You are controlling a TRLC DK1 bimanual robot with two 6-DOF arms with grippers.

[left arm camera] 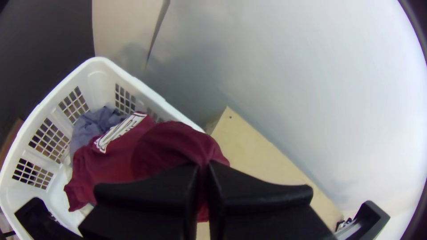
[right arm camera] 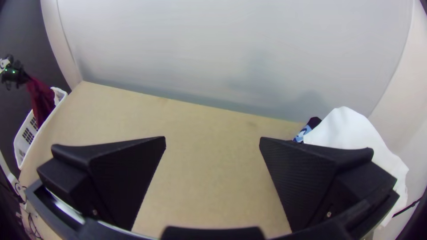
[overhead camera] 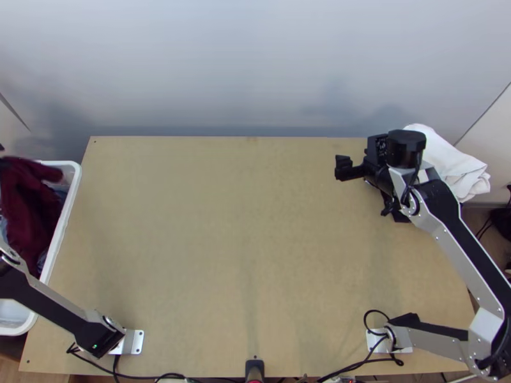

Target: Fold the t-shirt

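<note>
Top view: maroon t-shirt bunched in white basket, beside desk. Your right hand over desk's far right part, near white cloth.
Left wrist view: your left hand closed on gathered part of t-shirt, white print showing; blue-grey cloth in basket too.
Right wrist view: your right hand open wide; t-shirt hangs from left hand down to basket.

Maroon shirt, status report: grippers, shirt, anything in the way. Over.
Left gripper shut on maroon shirt. Shirt hanging bunched over white basket. Right gripper open, table's far right. White cloth beside it, possible snag.
</note>
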